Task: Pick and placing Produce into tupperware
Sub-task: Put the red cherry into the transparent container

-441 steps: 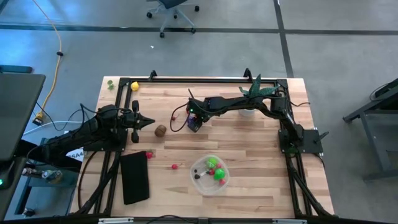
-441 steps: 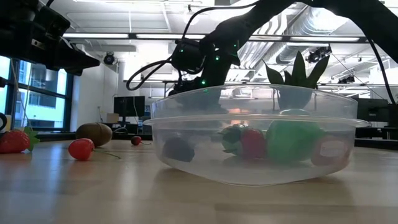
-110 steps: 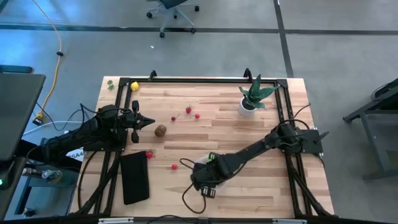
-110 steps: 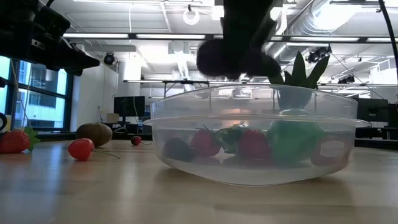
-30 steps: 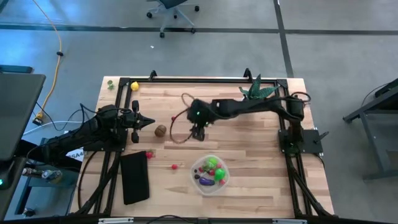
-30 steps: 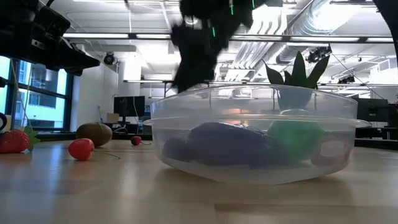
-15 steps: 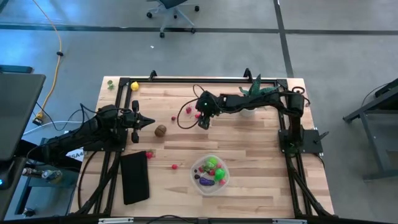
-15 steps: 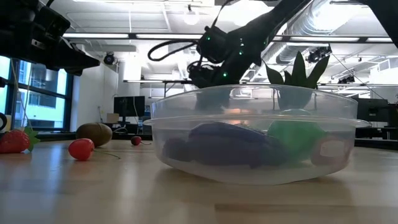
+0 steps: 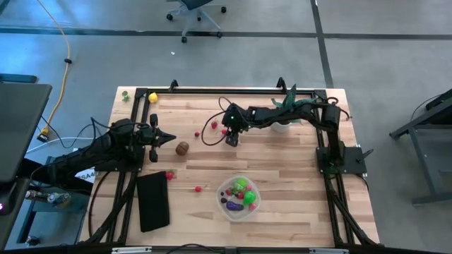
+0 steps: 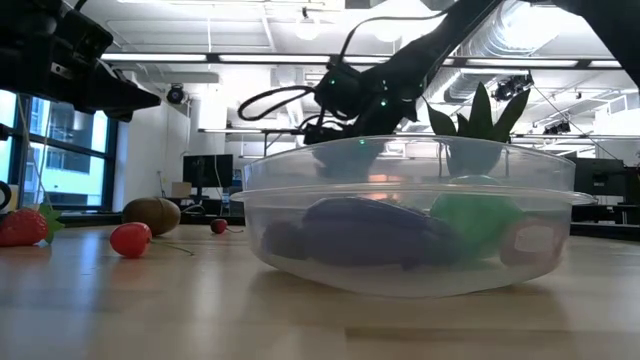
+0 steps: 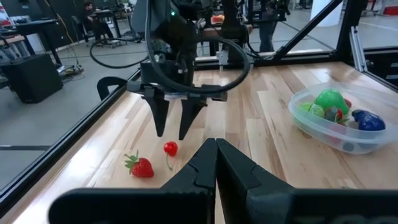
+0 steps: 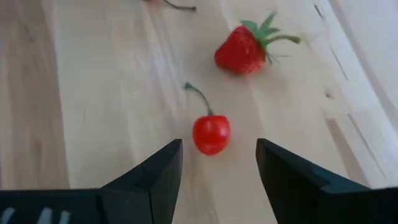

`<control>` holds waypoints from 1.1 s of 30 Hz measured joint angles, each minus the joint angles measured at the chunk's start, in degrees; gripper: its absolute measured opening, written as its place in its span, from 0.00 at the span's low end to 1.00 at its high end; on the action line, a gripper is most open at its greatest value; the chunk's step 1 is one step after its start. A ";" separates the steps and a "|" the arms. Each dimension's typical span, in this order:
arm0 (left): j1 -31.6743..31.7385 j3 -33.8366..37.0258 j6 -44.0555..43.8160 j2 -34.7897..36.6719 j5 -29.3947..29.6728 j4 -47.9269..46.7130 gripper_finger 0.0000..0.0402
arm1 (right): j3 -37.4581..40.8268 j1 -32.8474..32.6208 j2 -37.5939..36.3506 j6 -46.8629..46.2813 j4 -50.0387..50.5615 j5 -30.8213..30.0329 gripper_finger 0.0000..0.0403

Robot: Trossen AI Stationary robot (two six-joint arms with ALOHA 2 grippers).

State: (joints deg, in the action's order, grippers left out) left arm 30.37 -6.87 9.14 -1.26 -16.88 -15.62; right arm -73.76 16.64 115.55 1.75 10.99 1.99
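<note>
Wooden bench (image 9: 282, 176) under my arms. My right end effector (image 12: 214, 163) hangs half open above a cherry (image 12: 211, 134). Left end effector (image 9: 168, 140) sits pinched closed.

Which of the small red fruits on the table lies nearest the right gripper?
The cherry with the thin stem, centred before the open right gripper; the strawberry lies farther off.

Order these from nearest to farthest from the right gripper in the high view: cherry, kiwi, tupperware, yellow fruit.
1. Cherry, beside the right gripper.
2. Kiwi, toward the left arm.
3. Tupperware, near edge.
4. Yellow fruit, far left corner.
</note>
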 joint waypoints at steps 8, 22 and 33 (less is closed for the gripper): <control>-0.02 0.00 0.00 0.00 0.00 -0.02 0.00 | -0.07 0.07 0.70 -0.04 -1.02 0.06 0.49; -0.01 0.00 -0.01 -0.01 -0.01 -0.02 0.00 | -1.64 -0.17 3.32 0.68 -1.43 0.84 0.48; -0.01 0.00 -0.02 0.00 0.00 -0.02 0.00 | -1.64 -0.70 4.17 0.68 -2.26 2.13 0.37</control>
State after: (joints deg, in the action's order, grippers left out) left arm 30.36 -6.87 9.13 -1.26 -16.88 -15.64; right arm -75.40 15.94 119.72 2.43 8.73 4.12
